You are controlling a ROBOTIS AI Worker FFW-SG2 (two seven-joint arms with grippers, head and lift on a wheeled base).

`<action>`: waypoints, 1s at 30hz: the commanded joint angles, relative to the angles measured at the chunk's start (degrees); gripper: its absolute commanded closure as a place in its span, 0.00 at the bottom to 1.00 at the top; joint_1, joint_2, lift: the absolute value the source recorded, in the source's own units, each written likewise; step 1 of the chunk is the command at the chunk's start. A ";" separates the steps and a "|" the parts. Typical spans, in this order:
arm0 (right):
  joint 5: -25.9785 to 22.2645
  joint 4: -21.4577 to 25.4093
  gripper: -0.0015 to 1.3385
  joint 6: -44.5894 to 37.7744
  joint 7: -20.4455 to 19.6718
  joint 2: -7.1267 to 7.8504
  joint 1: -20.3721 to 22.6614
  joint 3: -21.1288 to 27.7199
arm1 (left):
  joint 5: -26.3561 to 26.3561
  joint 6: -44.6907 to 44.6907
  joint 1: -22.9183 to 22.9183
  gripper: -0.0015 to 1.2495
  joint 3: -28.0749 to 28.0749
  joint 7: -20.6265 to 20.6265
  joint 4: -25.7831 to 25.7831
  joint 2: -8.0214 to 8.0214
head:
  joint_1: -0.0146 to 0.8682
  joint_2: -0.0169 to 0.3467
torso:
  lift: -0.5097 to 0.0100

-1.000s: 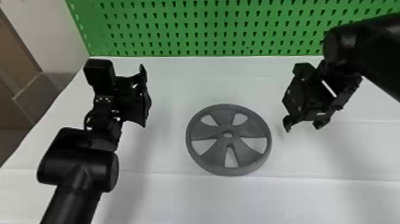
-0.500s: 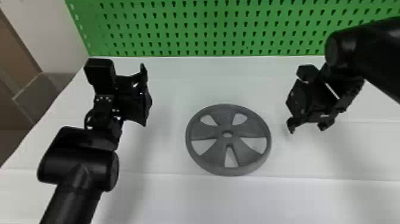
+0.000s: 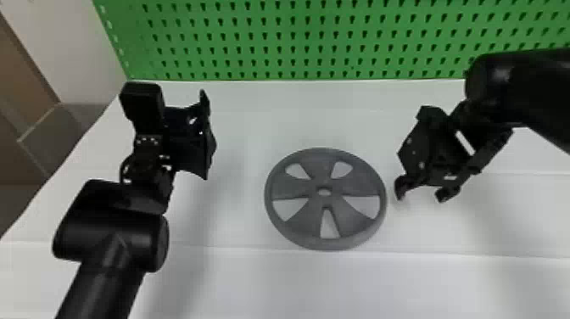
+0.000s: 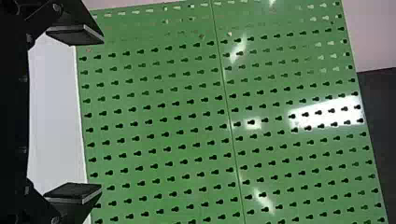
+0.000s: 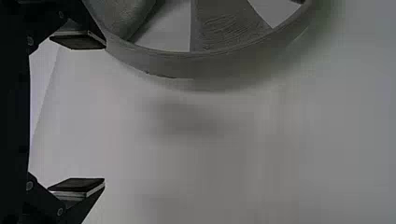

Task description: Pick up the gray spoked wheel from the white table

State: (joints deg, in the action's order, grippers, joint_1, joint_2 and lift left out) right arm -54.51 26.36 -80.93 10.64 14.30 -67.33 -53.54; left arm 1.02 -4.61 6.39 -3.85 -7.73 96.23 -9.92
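The gray spoked wheel [image 3: 326, 231] lies flat on the white table [image 3: 322, 284], near the middle of the head view. My right gripper [image 3: 424, 196] is just to the right of its rim, open. In the right wrist view the wheel's rim [image 5: 196, 65] passes close by one finger of the right gripper [image 5: 77, 114], and nothing is between the fingers. My left gripper [image 3: 203, 135] is to the left of the wheel, apart from it. In the left wrist view the left gripper [image 4: 74, 114] is open and faces the pegboard.
A green pegboard [image 3: 305, 42] stands along the table's back edge. The right arm [image 3: 526, 89] comes in from the right edge, the left arm [image 3: 106, 263] from the bottom left. A gray box-like surface [image 3: 63, 131] is beyond the table's left edge.
My right gripper has turned somewhat and shifted slightly, its fingertips now lower in the head view and nearer the viewer. The left arm and the wheel have kept still.
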 commanded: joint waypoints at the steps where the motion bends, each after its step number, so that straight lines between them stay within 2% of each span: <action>1: 3.27 -0.26 0.18 -0.64 0.00 -1.56 0.36 1.95 | -0.06 -0.05 0.20 0.13 -0.11 0.00 -0.08 -0.10 | 0.90 0.34 | 0.81; 4: 5.47 -0.43 0.18 -0.90 0.00 -2.53 0.89 4.67 | 0.03 -0.05 0.37 0.13 -0.28 0.00 -0.25 -0.10 | 0.90 0.34 | 0.81; 8: 10.65 -0.79 0.18 -1.52 0.00 -3.85 1.77 10.82 | 0.03 -0.05 0.55 0.13 -0.37 0.00 -0.34 -0.19 | 0.90 0.34 | 0.81; 14: 17.33 -1.40 0.18 -1.43 -0.53 -6.22 1.85 16.98 | 0.21 -0.05 0.64 0.14 -0.46 0.00 -0.43 -0.62 | 0.90 0.34 | 0.81; 19: 17.33 -2.89 0.18 -1.08 -7.65 -8.33 1.94 23.13 | 0.74 -0.05 0.90 0.14 -1.34 -0.97 -0.52 -1.24 | 0.90 0.34 | 0.81; 25: 19.09 -4.21 0.18 -0.81 -16.09 -10.70 2.47 34.99 | 2.32 -0.05 1.08 0.14 -2.92 -2.55 -0.52 -2.91 | 0.90 0.34 | 0.81; 29: 23.04 -4.21 0.18 -0.99 -17.93 -12.72 2.82 41.94 | 3.02 -0.05 1.08 0.14 -3.53 -3.17 -0.52 -3.96 | 0.90 0.34 | 0.81; 30: 23.13 -4.21 0.18 -0.90 -18.29 -12.90 2.82 42.29 | 3.20 -0.05 1.17 0.14 -3.62 -3.34 -0.52 -4.14 | 0.90 0.34 | 0.81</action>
State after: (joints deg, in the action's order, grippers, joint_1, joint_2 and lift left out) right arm -34.26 22.18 -81.81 -6.92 3.01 -64.78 -16.78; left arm 3.39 -4.66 7.49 -6.84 -10.70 95.71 -13.11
